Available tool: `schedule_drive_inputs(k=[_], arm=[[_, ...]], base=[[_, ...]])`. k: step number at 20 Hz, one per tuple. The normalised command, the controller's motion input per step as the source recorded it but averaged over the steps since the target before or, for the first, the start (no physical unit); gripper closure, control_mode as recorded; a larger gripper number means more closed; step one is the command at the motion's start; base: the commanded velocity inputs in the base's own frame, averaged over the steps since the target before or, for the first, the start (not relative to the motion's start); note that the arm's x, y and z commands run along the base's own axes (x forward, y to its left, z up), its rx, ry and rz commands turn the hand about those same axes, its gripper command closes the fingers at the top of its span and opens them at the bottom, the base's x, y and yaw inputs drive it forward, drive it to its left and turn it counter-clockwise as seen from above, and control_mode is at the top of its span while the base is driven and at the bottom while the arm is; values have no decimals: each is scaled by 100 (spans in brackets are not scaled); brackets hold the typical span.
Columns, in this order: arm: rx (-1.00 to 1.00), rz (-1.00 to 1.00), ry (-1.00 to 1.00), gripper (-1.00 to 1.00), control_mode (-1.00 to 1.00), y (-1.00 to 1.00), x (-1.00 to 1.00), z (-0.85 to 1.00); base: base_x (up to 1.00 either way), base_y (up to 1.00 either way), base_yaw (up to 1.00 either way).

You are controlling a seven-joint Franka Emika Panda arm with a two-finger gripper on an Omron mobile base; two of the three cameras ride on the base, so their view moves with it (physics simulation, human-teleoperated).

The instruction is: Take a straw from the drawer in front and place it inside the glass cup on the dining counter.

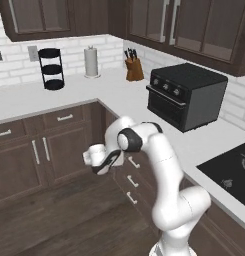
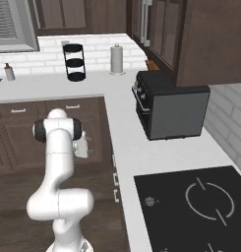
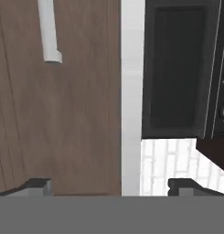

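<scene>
My gripper (image 3: 111,186) is open, its two fingertips (image 3: 38,184) far apart with nothing between them. It hangs at about drawer height over the wooden floor (image 1: 69,220), a short way from the cabinet run, and also shows as the gripper (image 1: 100,159) (image 2: 84,145) in both base views. It faces a closed dark-brown drawer (image 3: 77,114) just under the white counter edge (image 3: 131,91). The drawer's silver bar handle (image 3: 49,32) (image 1: 133,162) is untouched. The straw is hidden. The glass cup and the dining counter are out of view.
A black toaster oven (image 1: 186,95) stands on the white wall counter (image 1: 119,92) above the drawers. Further back are a knife block (image 1: 134,67), a paper towel roll (image 1: 91,61) and a black tiered stand (image 1: 52,69). A cooktop (image 1: 231,170) lies at right.
</scene>
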Motion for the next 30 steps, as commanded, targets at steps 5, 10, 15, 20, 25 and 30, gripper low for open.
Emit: schedule_drive_inputs(k=[5, 10, 15, 20, 25, 30], arm=[[0, -4, 4, -100, -100, -52, 70, -20], [0, 0, 0, -100, -100, -53, 32, -30], [0, 0, 0, -100, -100, -48, 27, -31], [0, 0, 0, -100, -100, -27, 33, -13], [0, 2, 0, -100, -100, -11, 44, -18], [0, 7, 3, -100, -100, 0, 43, -30]], base=[[0, 0, 0], [0, 0, 0], [0, 0, 0], [0, 0, 0], [0, 0, 0], [0, 0, 0]])
